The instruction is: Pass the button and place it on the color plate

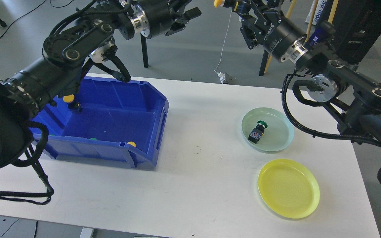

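Single view, head-mounted, set high and angled forward and down over the white table [193, 172]. Both arms enter from the left and right edges. The table fills most of the frame at moderate range; grey floor [193, 49] shows beyond its far edge.

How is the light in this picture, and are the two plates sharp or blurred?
Head view: soft, even light; the blue bin casts only a faint shadow on the white table. The green plate and yellow plate are sharp, without strong glare. The right gripper is cut off by the top edge, so its jaws cannot be read.
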